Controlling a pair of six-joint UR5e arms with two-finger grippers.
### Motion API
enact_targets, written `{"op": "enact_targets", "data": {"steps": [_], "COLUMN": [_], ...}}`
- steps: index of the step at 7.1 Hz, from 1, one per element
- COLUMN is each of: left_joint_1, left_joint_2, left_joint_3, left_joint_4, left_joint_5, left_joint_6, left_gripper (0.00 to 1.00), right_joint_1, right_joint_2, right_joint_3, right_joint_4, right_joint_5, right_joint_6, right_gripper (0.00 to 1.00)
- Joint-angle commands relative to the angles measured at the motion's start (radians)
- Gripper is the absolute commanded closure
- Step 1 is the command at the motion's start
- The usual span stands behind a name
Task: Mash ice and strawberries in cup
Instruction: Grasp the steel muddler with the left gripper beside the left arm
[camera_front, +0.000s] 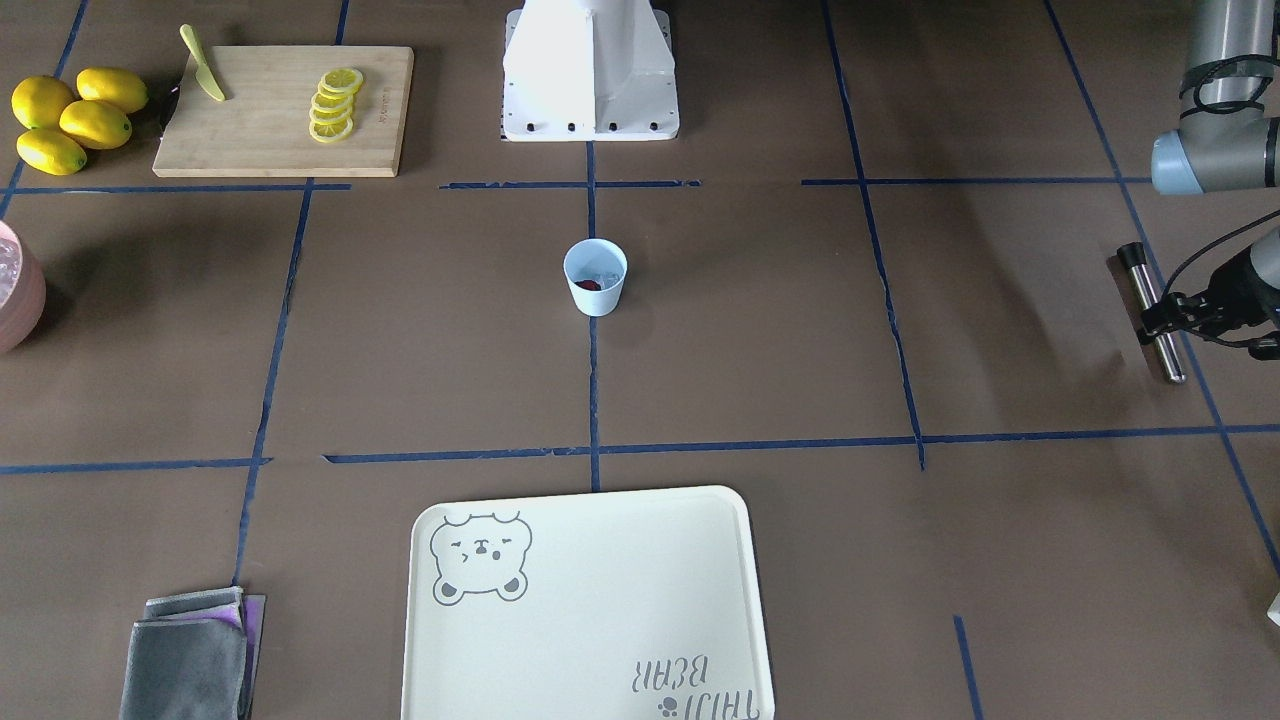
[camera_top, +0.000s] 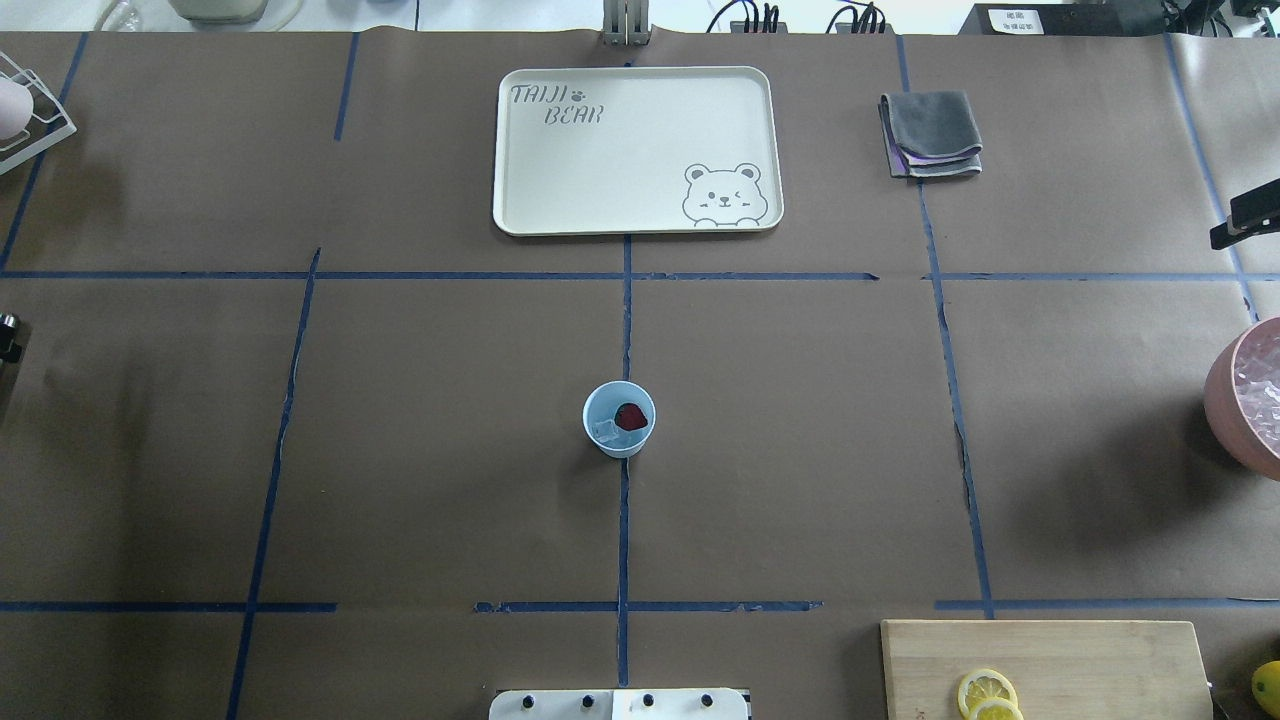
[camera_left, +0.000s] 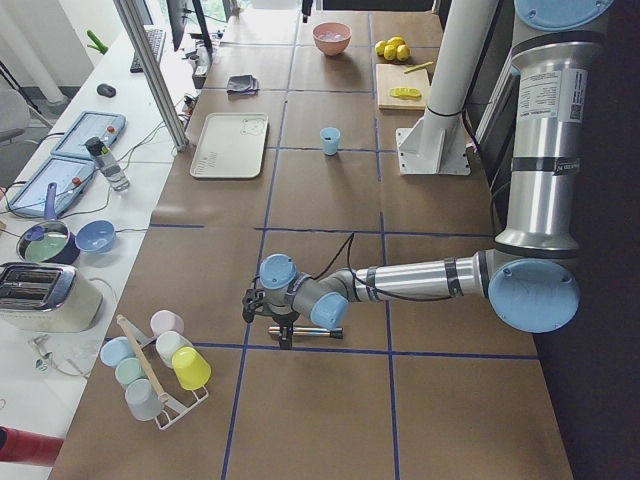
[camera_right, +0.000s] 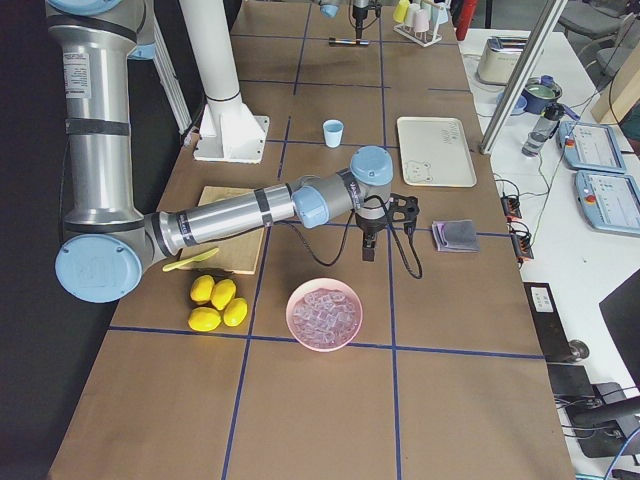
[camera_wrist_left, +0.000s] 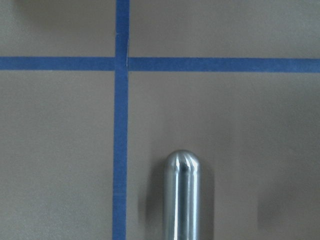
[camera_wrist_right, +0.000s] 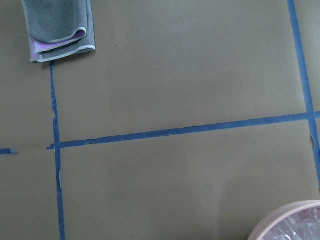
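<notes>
The pale-blue cup (camera_top: 619, 440) stands upright at the table's middle. It holds a dark-red strawberry (camera_top: 630, 416) and a clear piece of ice (camera_top: 604, 431). The cup also shows in the front-facing view (camera_front: 597, 297). My left gripper (camera_front: 1162, 318) is far out at the table's left end. Its fingers close around a steel rod with a black end (camera_front: 1158, 330), held low over the table. The rod's rounded tip shows in the left wrist view (camera_wrist_left: 182, 195). My right gripper (camera_right: 368, 250) hangs above bare table, and it is wide open.
A pink bowl of ice (camera_right: 324, 313) is below the right gripper's side. A folded grey towel (camera_top: 930, 133), a cream bear tray (camera_top: 540, 190), a cutting board with lemon slices (camera_front: 260, 120), whole lemons (camera_front: 70, 120) and a cup rack (camera_left: 155, 370) are also on the table.
</notes>
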Motion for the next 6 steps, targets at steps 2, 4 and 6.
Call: {"op": "enact_targets", "data": {"steps": [2,4,6], "left_joint_1": [0.006,0.009,0.009], "left_joint_2": [-0.005,-0.019,-0.022], "left_joint_3": [0.016,0.036,0.038], "left_joint_4": [-0.001,-0.001,-0.001], "left_joint_5": [-0.020,-0.022,-0.023], "left_joint_6": [0.001,0.002,-0.001], "left_gripper": [0.11,0.14,0.61], "right_joint_1": [0.000,0.000,0.000], "right_joint_2": [0.000,0.002,0.002], "right_joint_3": [0.000,0.000,0.005], "right_joint_4": [-0.001,-0.001,-0.001], "right_joint_5": [0.000,0.002,0.002], "right_joint_6": [0.000,0.000,0.000], "right_gripper": [0.00,0.00,0.00]}}
